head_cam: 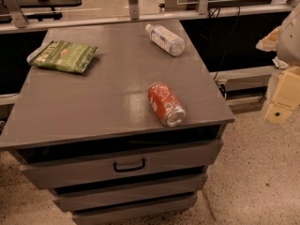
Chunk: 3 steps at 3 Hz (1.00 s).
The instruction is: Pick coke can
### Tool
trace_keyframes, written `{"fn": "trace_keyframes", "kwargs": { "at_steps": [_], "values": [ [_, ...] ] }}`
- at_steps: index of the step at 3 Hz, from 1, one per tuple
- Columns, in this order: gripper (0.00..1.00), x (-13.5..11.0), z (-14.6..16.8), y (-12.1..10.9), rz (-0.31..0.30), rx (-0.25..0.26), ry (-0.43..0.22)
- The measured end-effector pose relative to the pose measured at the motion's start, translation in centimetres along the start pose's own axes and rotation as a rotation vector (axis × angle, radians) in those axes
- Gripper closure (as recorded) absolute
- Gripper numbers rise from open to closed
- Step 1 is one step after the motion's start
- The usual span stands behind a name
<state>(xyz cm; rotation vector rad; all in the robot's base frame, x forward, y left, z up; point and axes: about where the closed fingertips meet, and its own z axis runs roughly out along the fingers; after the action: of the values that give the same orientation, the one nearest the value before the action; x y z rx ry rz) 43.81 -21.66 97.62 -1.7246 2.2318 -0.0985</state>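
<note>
The coke can (166, 104), red with white markings and a silver end, lies on its side on the grey cabinet top (93, 93), near the front right corner, its silver end towards the front edge. My gripper (282, 97), a cream-coloured shape, hangs at the right edge of the view. It is off the cabinet's right side, well apart from the can and at about the can's height in the picture. It holds nothing that I can see.
A clear plastic water bottle (165, 39) with a white cap lies on its side at the back right of the top. A green snack bag (64, 56) lies at the back left. Drawers (129, 163) face the front. Speckled floor lies to the right.
</note>
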Motion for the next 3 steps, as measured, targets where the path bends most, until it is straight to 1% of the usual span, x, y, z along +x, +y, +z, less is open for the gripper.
{"fn": "trace_keyframes", "kwargs": {
  "at_steps": [1, 2, 3],
  "values": [
    [0.0, -0.6, 0.3, -0.3, 0.011, 0.006, -0.006],
    [0.0, -1.9, 1.8, -0.7, 0.043, 0.008, -0.008],
    [0.0, -5.8, 7.6, -1.9, 0.111, -0.005, 0.0]
  ]
}}
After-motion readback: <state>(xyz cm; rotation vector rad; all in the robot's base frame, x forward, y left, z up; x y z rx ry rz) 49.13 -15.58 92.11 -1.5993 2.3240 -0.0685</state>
